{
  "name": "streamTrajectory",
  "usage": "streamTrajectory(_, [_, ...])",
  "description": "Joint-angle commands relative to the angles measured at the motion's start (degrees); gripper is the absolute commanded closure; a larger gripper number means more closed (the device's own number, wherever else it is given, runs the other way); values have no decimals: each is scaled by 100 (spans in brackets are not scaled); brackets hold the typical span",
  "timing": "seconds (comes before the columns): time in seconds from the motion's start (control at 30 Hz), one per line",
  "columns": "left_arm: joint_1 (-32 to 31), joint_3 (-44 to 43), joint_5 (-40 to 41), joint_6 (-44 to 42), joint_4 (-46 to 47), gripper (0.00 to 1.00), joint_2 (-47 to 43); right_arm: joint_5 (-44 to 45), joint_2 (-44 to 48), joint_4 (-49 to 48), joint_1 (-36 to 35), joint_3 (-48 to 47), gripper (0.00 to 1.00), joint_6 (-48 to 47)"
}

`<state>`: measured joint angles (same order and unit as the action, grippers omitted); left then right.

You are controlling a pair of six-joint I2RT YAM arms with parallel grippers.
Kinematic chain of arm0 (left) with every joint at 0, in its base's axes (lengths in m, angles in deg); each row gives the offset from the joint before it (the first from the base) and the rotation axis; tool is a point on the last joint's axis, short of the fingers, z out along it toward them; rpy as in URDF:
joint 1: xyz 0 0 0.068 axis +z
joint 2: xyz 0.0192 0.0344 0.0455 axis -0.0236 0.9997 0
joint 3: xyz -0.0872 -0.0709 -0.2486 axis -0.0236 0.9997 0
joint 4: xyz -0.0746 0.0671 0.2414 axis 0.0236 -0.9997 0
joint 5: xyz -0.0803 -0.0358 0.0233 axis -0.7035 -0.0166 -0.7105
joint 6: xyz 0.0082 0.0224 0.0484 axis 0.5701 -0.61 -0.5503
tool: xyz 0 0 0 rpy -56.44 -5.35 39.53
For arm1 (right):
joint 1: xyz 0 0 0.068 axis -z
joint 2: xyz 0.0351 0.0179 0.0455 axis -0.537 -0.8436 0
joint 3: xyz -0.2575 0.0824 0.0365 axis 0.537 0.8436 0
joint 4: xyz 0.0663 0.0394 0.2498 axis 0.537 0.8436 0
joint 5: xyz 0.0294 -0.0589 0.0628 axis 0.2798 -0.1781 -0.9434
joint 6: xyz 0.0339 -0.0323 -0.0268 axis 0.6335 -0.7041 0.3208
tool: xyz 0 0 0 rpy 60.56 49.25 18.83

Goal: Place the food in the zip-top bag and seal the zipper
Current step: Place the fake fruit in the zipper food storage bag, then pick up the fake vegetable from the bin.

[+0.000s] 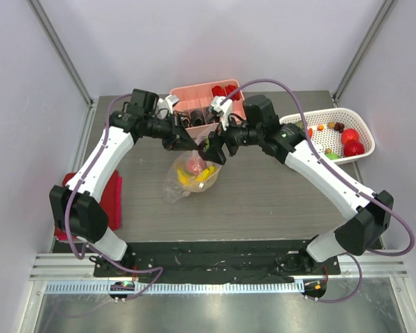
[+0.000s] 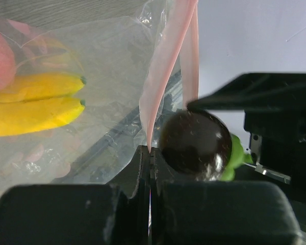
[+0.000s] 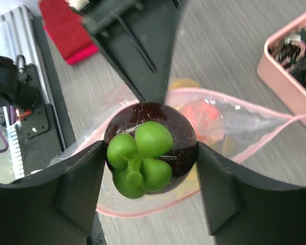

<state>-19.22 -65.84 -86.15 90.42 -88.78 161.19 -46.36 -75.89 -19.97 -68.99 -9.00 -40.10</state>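
The grey counter (image 1: 277, 201) carries the clear zip-top bag (image 1: 175, 187) at its centre, with yellow bananas (image 2: 35, 102) inside. The left gripper (image 2: 150, 153) is clamped on the pink zipper (image 2: 163, 76). The right gripper (image 3: 150, 158), spread wide, seems to hold a dark mangosteen toy (image 3: 163, 120) at the bag's open mouth.

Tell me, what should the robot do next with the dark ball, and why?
Probably open the right gripper and drop the dark round green-leaved toy fruit: it sits over the open mouth of the clear plastic bag, whose pink strip the left gripper pinches.
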Motion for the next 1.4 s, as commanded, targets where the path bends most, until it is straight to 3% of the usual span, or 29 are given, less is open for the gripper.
streamTrajectory(0.0, [38,14,-145,-55,16,100,-226,432,148,21,-5,-158,4,-153])
streamTrajectory(0.17, [47,-22,-163,-38,25,100,-208,705,297,12,231,-509,0,163])
streamTrajectory(0.47, [47,-4,-171,-38,34,100,-225,45,-203,135,3175,-703,3,1157])
streamTrajectory(0.67, [55,66,-163,-47,42,100,-225,1854,-800,530,4247,-580,5,963])
streamTrajectory(0.87, [55,66,-163,-38,60,100,-190,3516,-1618,732,4425,-615,9,1209])
streamTrajectory(1.1, [47,49,-154,-47,42,100,-164,4097,-2523,909,4425,-765,18,1385])
streamTrajectory(1.37, [64,49,-145,-117,-10,100,-103,4001,-3244,909,4442,-905,23,1631])
